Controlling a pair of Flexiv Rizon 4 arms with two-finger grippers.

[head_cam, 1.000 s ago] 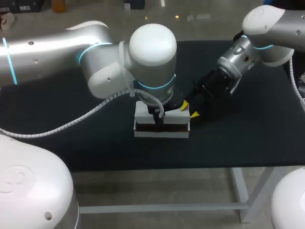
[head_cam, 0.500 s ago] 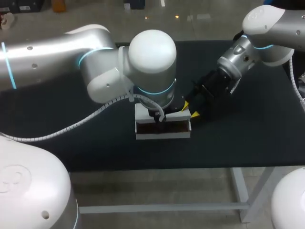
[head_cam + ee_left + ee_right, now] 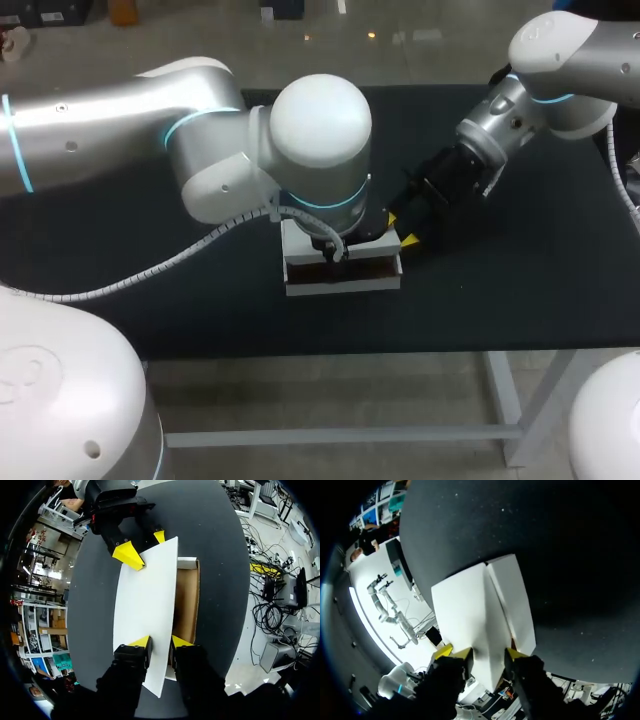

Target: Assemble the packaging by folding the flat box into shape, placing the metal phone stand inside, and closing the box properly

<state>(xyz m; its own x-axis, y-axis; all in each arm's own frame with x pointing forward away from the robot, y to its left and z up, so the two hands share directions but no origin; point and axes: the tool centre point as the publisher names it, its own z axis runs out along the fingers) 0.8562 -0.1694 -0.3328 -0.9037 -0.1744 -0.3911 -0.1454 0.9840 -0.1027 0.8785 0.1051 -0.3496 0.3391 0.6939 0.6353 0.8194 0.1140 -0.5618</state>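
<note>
Closing the lid flap [image 3: 145, 595] of the white box [image 3: 340, 284], on the black table [image 3: 520, 290] — left gripper [image 3: 162, 647] at about the middle of the flap's front edge and right gripper [image 3: 485, 655] part open around the box's right end — calls for lowering both ends evenly.

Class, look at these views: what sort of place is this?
Probably a robotics test bench: the left gripper and right gripper of two robot arms meet at a white cardboard box on a black table.
</note>
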